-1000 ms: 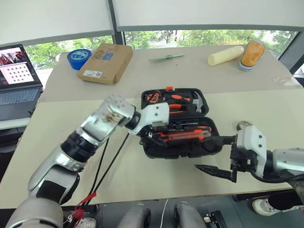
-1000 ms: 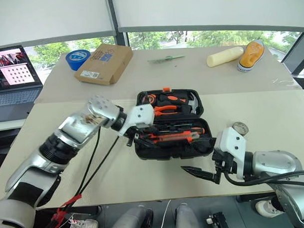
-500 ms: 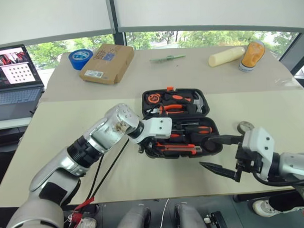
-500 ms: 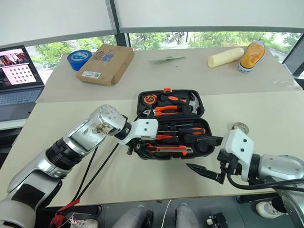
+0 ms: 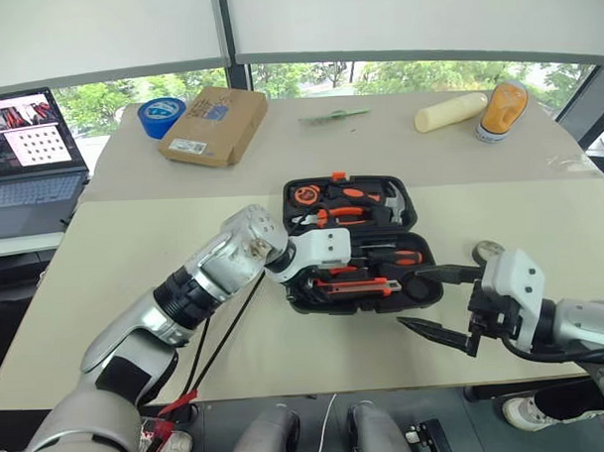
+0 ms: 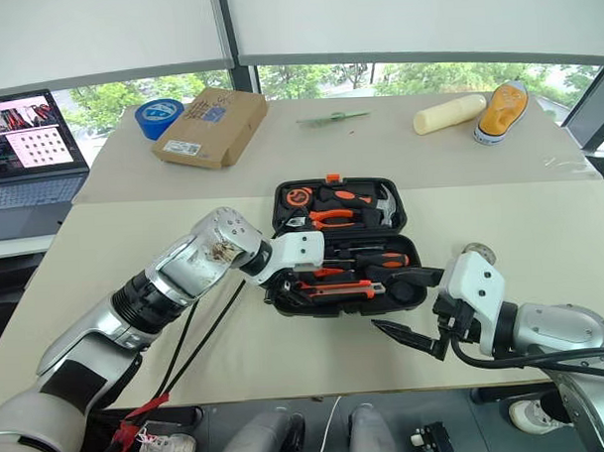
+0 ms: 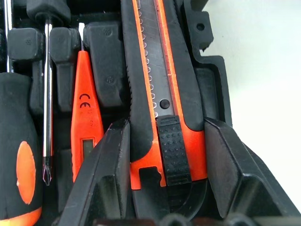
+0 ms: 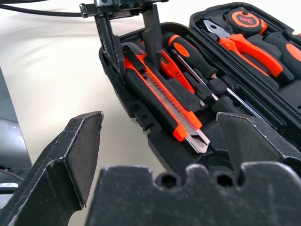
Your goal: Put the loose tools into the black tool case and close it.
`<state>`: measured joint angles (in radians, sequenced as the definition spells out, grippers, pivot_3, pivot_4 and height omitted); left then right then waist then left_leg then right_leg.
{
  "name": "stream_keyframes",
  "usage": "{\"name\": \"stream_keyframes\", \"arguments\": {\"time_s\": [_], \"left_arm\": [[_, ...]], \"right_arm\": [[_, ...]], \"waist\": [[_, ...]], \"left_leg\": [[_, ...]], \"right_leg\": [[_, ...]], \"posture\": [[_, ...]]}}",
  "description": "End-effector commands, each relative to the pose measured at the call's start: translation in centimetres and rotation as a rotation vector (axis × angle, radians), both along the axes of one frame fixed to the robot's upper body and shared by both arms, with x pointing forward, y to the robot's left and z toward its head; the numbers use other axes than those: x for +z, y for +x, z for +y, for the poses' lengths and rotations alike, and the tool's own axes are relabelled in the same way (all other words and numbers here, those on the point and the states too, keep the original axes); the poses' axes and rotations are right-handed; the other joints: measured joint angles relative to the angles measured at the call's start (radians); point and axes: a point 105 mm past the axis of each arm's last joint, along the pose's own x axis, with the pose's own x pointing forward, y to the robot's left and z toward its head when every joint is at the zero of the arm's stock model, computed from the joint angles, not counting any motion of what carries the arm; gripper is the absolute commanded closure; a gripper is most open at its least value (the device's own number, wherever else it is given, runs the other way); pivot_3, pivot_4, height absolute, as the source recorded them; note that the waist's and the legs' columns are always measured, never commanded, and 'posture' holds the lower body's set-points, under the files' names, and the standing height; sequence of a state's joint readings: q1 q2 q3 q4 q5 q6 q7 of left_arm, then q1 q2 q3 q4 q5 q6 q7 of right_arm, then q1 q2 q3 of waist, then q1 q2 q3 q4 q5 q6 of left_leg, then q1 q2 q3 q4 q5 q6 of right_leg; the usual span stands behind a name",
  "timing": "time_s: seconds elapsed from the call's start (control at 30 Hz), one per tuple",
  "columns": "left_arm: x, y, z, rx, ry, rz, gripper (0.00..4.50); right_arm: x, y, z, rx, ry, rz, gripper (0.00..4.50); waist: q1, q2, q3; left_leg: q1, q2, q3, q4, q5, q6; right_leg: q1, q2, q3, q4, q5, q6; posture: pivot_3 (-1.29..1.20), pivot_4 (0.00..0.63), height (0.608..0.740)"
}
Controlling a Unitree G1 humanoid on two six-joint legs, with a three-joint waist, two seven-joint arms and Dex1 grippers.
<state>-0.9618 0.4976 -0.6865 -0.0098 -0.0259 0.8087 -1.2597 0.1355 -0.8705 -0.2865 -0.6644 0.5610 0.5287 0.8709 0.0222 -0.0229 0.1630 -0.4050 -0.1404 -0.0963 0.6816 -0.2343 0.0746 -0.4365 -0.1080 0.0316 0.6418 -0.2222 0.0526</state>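
The landmark is the open black case (image 5: pixel 360 246), lying on the near table (image 5: pixel 135 281). Far left of it, off the table edge, sits a laptop (image 5: pixel 27 156). On the far table, left of and behind the case, lie a blue tape roll (image 5: pixel 160 117) and, just beside it, a cardboard box (image 5: pixel 213 125). The left gripper (image 7: pixel 160 165) reaches into the case's near-left corner, its jaws clamped on the knife (image 7: pixel 160 94), which lies along the case's front row. Just beside the knife, further in, lies the slim orange tester (image 7: pixel 84 113), then a screwdriver (image 7: pixel 21 160) with a black-and-orange handle. The case's raised lid, at its far side, holds pliers (image 5: pixel 331 216) and a hammer (image 5: pixel 390 197). A small grey tape roll (image 5: pixel 486 250) rests on the table just right of the case. The right gripper (image 5: pixel 439 303) hovers off the case's near-right corner, its jaws wide apart and holding nothing. Behind the case to the right lie a cream cylinder (image 5: pixel 449 111) and an orange squeeze bottle.
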Motion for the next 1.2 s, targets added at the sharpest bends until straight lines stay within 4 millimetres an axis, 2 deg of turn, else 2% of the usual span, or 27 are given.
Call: {"name": "stream_keyframes", "arguments": {"time_s": [0.03,0.07,0.13,0.17,0.3,0.43,0.5,0.6,0.87,0.93,1.07,1.2], "left_arm": [[0.1,-0.5,0.0,-0.043,0.03,-0.011,2.72],[0.1,-0.5,0.0,-0.048,0.035,-0.013,2.72],[0.6,-0.4,-0.2,-0.044,0.013,-0.013,1.72],[0.8,-0.4,-0.3,-0.041,0.005,-0.01,1.53],[2.7,-0.7,-0.6,-0.059,-0.07,0.032,0.02],[6.2,0.0,-1.3,-0.041,-0.215,0.036,0.02],[6.6,0.6,-1.1,-0.033,-0.235,-0.003,0.02],[5.9,1.7,0.2,-0.023,-0.214,-0.069,0.67],[2.8,0.3,1.8,-0.146,-0.111,-0.069,3.73],[2.5,0.1,1.8,-0.16,-0.107,-0.071,4.47],[2.3,-0.2,1.9,-0.191,-0.092,-0.078,4.47],[1.3,1.1,1.8,-0.17,-0.03,-0.166,4.47]], "right_arm": [[0.8,-0.1,0.5,0.017,-0.002,-0.06,0.0],[0.8,0.0,0.5,0.016,-0.001,-0.061,0.0],[0.8,0.1,0.6,0.015,0.0,-0.063,0.0],[0.8,0.1,0.6,0.015,0.0,-0.063,0.0],[0.8,0.2,0.6,0.015,0.002,-0.063,0.0],[0.8,0.4,0.6,0.016,0.0,-0.062,0.0],[0.8,0.4,0.5,0.016,-0.001,-0.062,0.0],[0.8,0.5,0.5,0.019,-0.003,-0.063,0.0],[0.9,0.6,0.4,0.027,-0.012,-0.062,0.0],[0.8,0.5,0.4,0.031,-0.016,-0.058,0.0],[0.7,0.4,0.4,0.034,-0.019,-0.053,0.0],[0.7,0.4,0.4,0.036,-0.019,-0.052,0.0]], "waist": [[0.0,0.0,0.0],[0.0,0.0,0.0],[-0.001,0.0,0.0],[-0.001,0.0,0.0],[-0.003,0.0,0.0],[0.0,0.0,0.0],[-0.001,0.0,0.0],[-0.005,0.0,0.0],[-0.004,0.0,0.0],[-0.003,0.0,0.0],[-0.003,0.0,0.0],[-0.004,0.0,0.0]], "left_leg": [[0.0,0.0,0.0,0.0,0.0,0.0],[0.0,0.0,0.0,0.0,0.0,0.0],[0.0,0.0,0.0,0.0,0.0,0.0],[0.0,0.0,0.0,0.0,0.0,0.0],[0.0,0.0,0.0,0.0,0.0,0.0],[-0.001,0.0,0.0,0.001,0.0,0.0],[-0.001,0.0,0.0,0.001,0.0,0.0],[0.0,0.0,0.0,0.0,0.0,0.0],[-0.001,0.0,0.0,0.001,0.001,-0.001],[-0.001,0.0,0.0,0.001,0.0,-0.001],[-0.001,0.0,0.0,0.001,0.0,-0.001],[-0.001,0.0,0.0,0.001,0.0,0.0]], "right_leg": [[0.0,0.0,0.0,0.0,0.0,0.0],[0.0,0.0,0.0,0.0,0.0,0.0],[0.0,0.0,0.0,0.0,0.0,0.0],[0.0,0.0,0.0,0.0,0.0,0.0],[0.0,0.0,0.0,0.0,0.0,0.0],[-0.001,0.0,-0.001,0.0,0.0,0.0],[0.0,0.0,-0.001,0.0,0.0,0.0],[0.0,0.0,0.0,0.0,0.0,0.0],[-0.001,0.0,0.0,0.0,0.0,0.0],[0.0,0.0,0.0,0.0,0.0,0.0],[0.0,0.0,0.0,0.0,0.0,0.0],[0.0,0.0,0.0,0.0,0.0,0.0]], "posture": [[0.0,0.15,0.735],[0.0,0.15,0.735],[0.0,0.15,0.735],[0.0,0.15,0.735],[0.0,0.15,0.735],[0.0,0.15,0.735],[0.0,0.15,0.735],[0.0,0.15,0.735],[0.0,0.15,0.735],[0.0,0.15,0.735],[0.0,0.15,0.735],[0.0,0.15,0.735]]}}
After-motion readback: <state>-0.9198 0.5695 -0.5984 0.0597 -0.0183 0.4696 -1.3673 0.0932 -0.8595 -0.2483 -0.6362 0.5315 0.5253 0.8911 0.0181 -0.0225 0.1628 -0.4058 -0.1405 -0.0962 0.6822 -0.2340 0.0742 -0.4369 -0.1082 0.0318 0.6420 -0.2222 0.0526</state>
